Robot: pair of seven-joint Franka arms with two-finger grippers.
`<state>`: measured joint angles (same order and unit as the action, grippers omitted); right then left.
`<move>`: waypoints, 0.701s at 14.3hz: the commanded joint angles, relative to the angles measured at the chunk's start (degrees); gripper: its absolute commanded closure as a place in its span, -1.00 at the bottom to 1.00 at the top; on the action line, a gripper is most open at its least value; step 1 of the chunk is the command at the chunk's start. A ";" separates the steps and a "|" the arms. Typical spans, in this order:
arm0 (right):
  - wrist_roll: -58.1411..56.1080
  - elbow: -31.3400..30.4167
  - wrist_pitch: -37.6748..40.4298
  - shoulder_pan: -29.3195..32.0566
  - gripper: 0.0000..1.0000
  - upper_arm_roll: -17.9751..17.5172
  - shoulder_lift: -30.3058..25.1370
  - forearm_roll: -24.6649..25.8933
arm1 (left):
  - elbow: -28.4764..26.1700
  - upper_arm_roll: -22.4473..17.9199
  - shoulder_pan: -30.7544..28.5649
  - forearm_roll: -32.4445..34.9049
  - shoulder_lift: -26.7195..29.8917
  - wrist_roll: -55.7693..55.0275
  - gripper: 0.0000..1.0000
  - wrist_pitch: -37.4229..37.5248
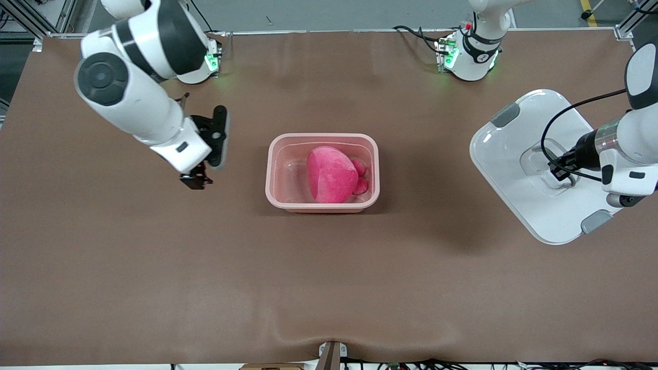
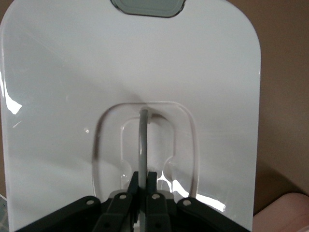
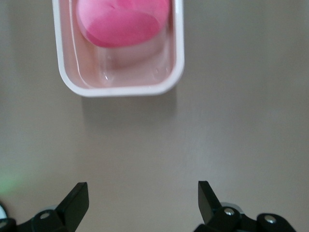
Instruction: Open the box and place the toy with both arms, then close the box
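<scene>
The pink box [image 1: 270, 177] stands open in the middle of the table, and the pink toy [image 1: 331, 174] lies inside it. The white lid [image 1: 514, 149] with grey clips [image 1: 505, 114] is off the box, at the left arm's end of the table. My left gripper [image 1: 559, 172] is shut on the lid's thin handle [image 2: 143, 140] over the clear recess; the wrist view shows its fingertips [image 2: 132, 181] pinching the handle, the left gripper [image 2: 143, 181] over the lid [image 2: 130, 63]. My right gripper [image 1: 196, 181] hangs open and holds nothing over bare table beside the box, toward the right arm's end. The right wrist view shows the right gripper [image 3: 142, 198], the box [image 3: 120, 90] and the toy [image 3: 120, 19].
Brown table mat [image 1: 329, 282] spreads wide around the box. The two arm bases [image 1: 470, 56] stand along the table edge farthest from the front camera. A corner of the box [image 2: 285, 212] shows past the lid's edge in the left wrist view.
</scene>
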<state>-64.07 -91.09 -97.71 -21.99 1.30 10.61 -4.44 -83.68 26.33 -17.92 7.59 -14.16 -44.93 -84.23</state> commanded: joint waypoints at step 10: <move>15.98 0.92 7.10 20.05 -1.00 -0.60 -4.36 -0.22 | -0.52 0.22 -0.63 -1.97 1.77 0.73 1.00 1.18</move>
<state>-49.77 -89.67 -91.33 -4.92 1.42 7.41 -4.54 -83.68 26.39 -17.93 6.88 -14.15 -44.93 -83.95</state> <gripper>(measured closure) 0.000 0.930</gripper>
